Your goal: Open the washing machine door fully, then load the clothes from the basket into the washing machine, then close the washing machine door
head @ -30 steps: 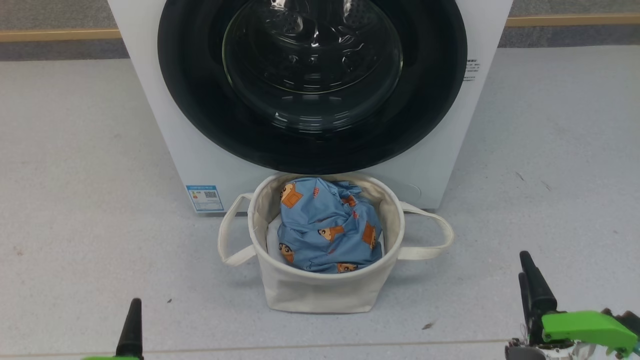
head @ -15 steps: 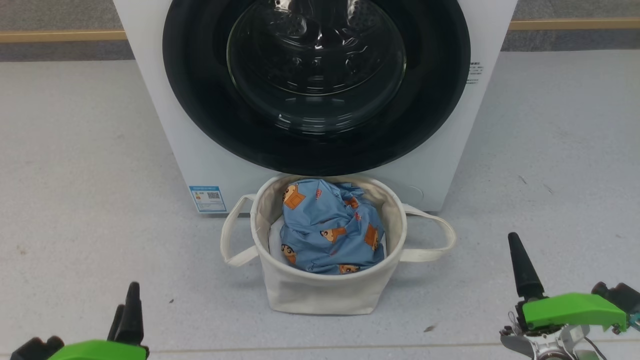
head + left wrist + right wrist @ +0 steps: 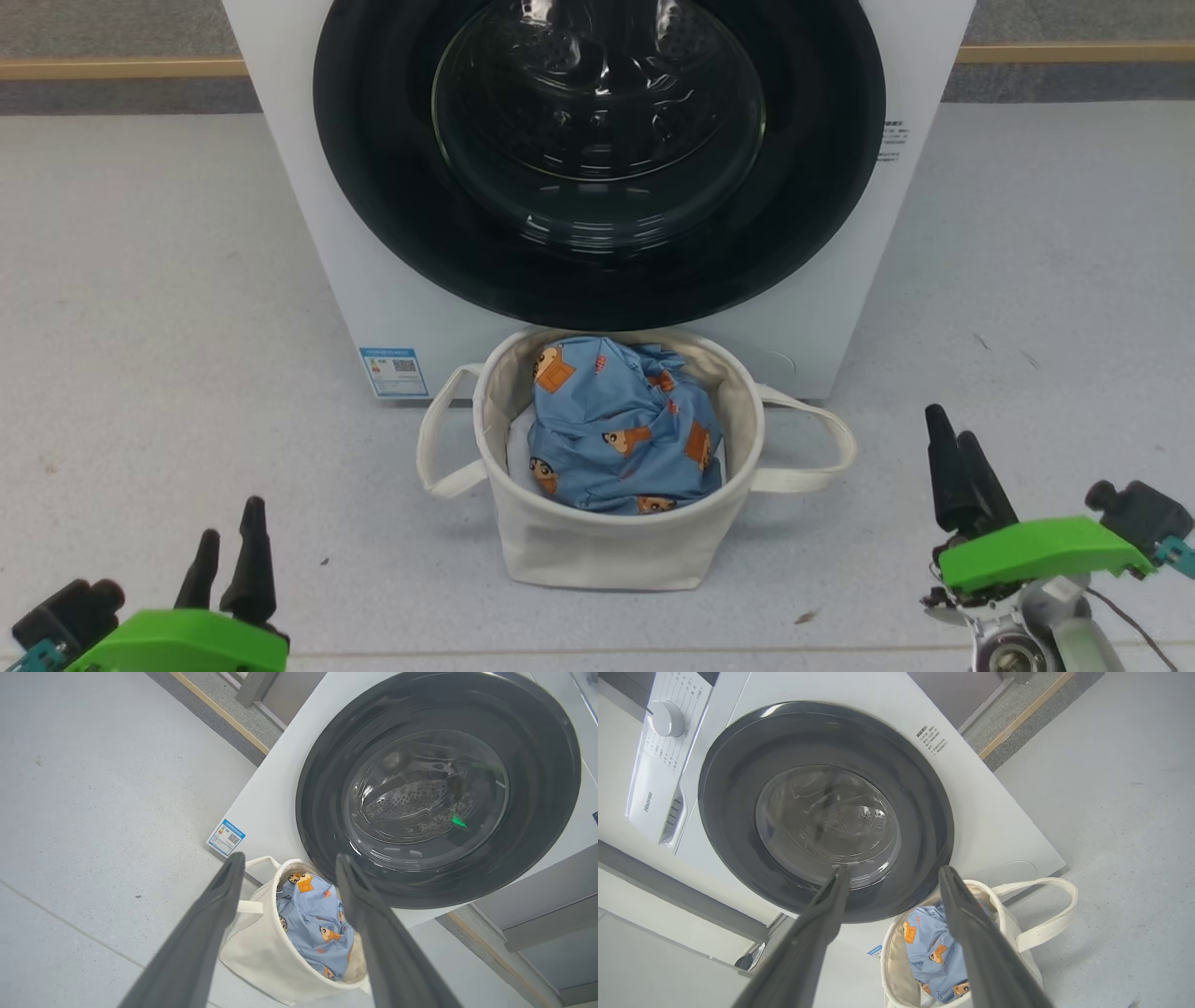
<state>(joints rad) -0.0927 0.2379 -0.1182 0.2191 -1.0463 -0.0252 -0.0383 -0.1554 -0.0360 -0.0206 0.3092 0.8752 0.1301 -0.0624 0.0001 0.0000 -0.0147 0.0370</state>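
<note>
place: laundry corner — washing machine (image 3: 439,341) | basket (image 3: 597,551) of clothes (image 3: 616,420) | bare grey floor (image 3: 140,327)

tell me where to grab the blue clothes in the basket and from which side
Probably pinch the crumpled folds on top of the clothes, coming straight down from above: the basket walls ring the heap, so its open top looks like the sole way in.

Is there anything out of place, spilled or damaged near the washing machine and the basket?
Nothing stands out. The washing machine door sits shut and flush, the basket stands upright before the washing machine with the clothes inside, nothing spilled. Only a few small dark specks lie on the floor.
</note>
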